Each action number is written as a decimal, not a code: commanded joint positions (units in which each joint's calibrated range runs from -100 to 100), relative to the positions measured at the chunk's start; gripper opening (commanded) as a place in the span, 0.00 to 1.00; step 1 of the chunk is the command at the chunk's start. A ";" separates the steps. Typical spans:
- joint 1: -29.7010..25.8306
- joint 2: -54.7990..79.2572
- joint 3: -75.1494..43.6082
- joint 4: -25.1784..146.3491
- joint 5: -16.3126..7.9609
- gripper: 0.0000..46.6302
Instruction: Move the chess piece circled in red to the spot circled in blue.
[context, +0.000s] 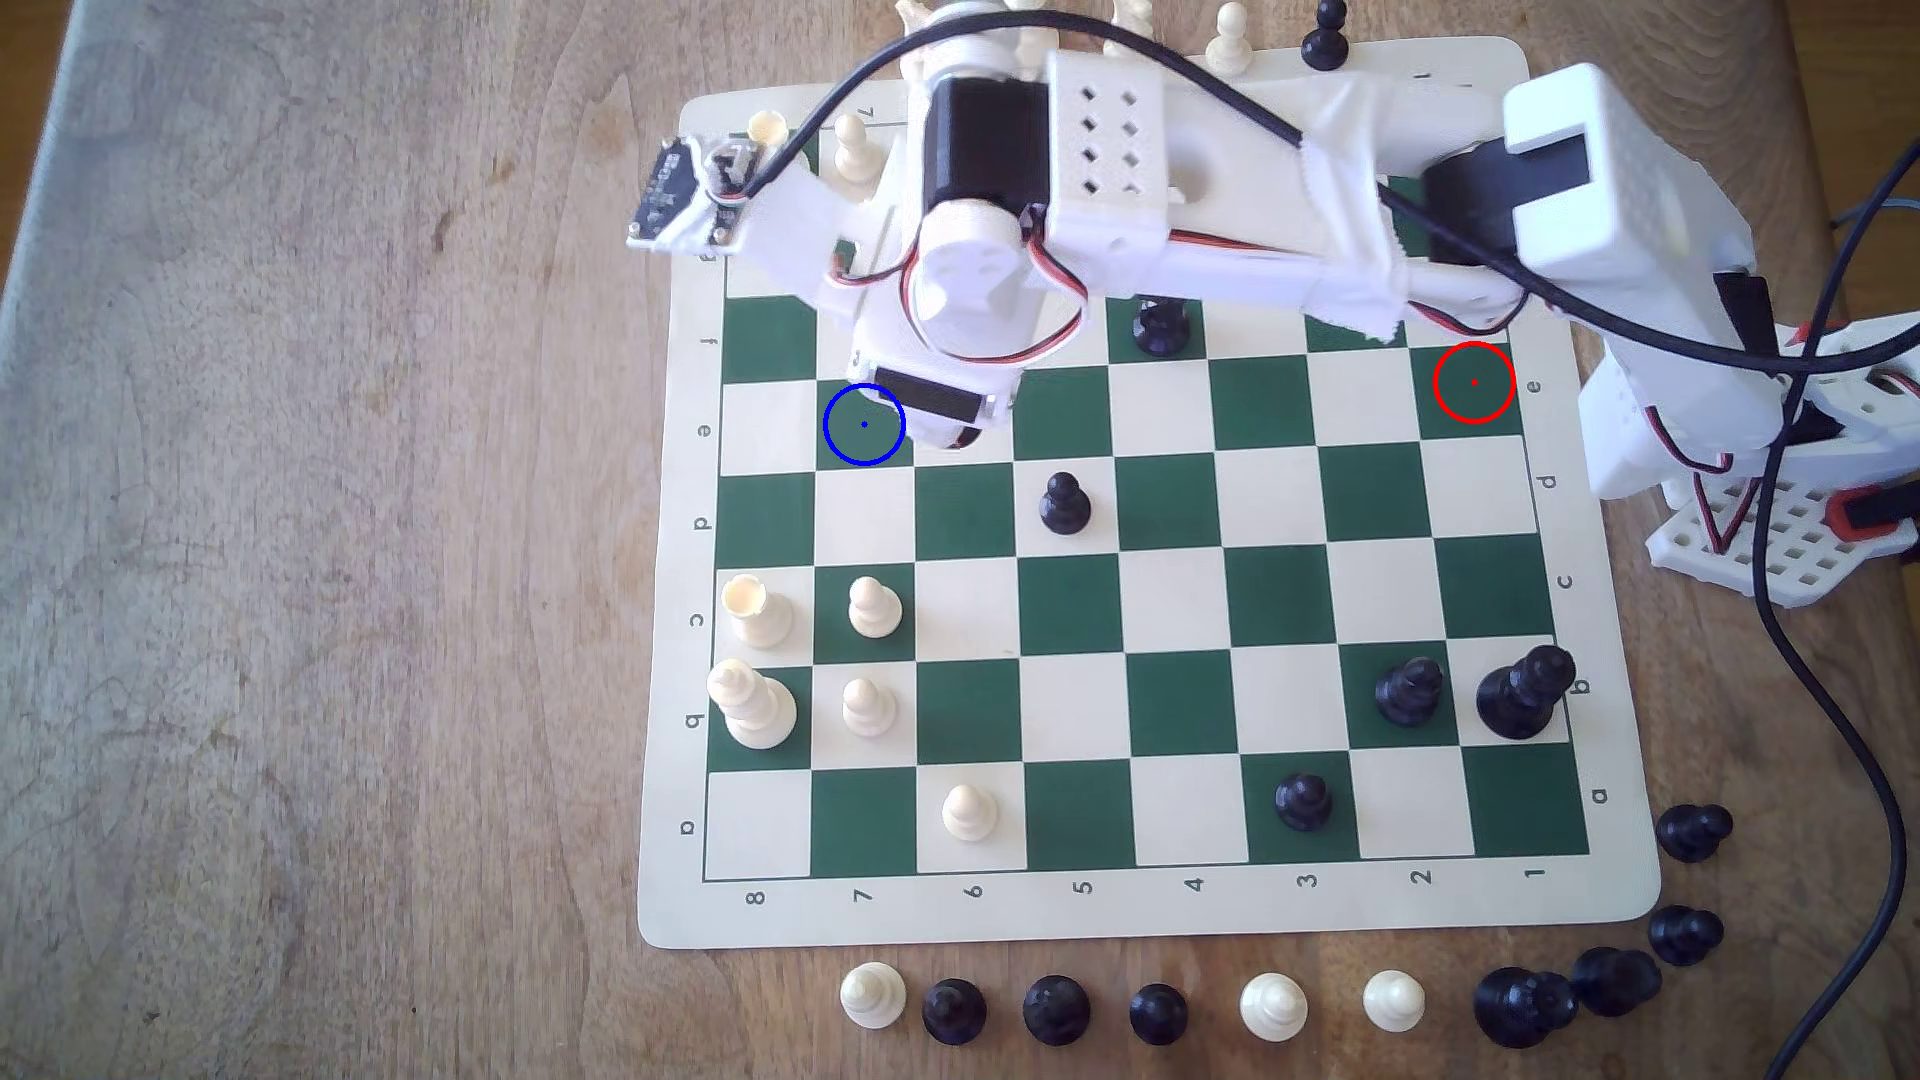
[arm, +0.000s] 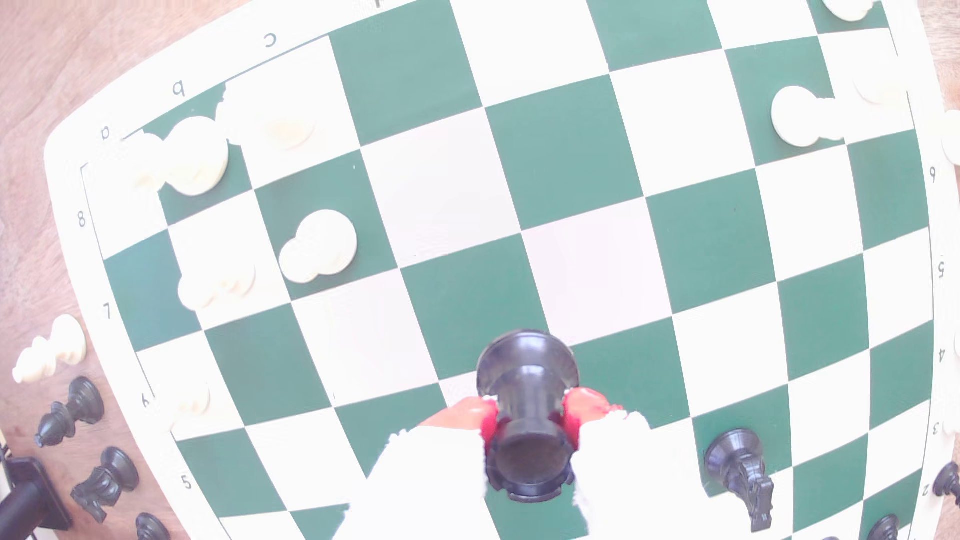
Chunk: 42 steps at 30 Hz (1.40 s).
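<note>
The chess piece (arm: 529, 410), a glossy black stout piece with a flat notched top, sits between my red-padded fingers (arm: 584, 410). My gripper (arm: 530, 436) is shut on its upper body. Its round base hangs over a green square's edge; I cannot tell whether it touches the board. In the exterior view my gripper (context: 935, 415) hangs just to the right of the spot (context: 864, 424), a green square with a blue ring and dot, and the wrist hides the piece. The red-ringed green square (context: 1473, 382) near the exterior view's right edge stands bare.
A black pawn (context: 1064, 503) stands close below-right of the gripper, another black piece (context: 1160, 327) under the arm. White pieces (context: 875, 606) cluster at the board's lower left, black ones (context: 1409, 691) at lower right. Captured pieces (context: 1056, 1009) line the table below the board. A black cable (context: 1829, 706) trails on the right.
</note>
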<state>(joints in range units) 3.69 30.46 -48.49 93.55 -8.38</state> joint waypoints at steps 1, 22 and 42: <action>0.97 1.04 -4.91 -2.72 0.05 0.01; 2.92 8.34 -2.74 -13.53 0.39 0.01; 3.39 9.02 5.24 -19.10 0.34 0.01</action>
<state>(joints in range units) 6.56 41.52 -45.14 76.33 -7.99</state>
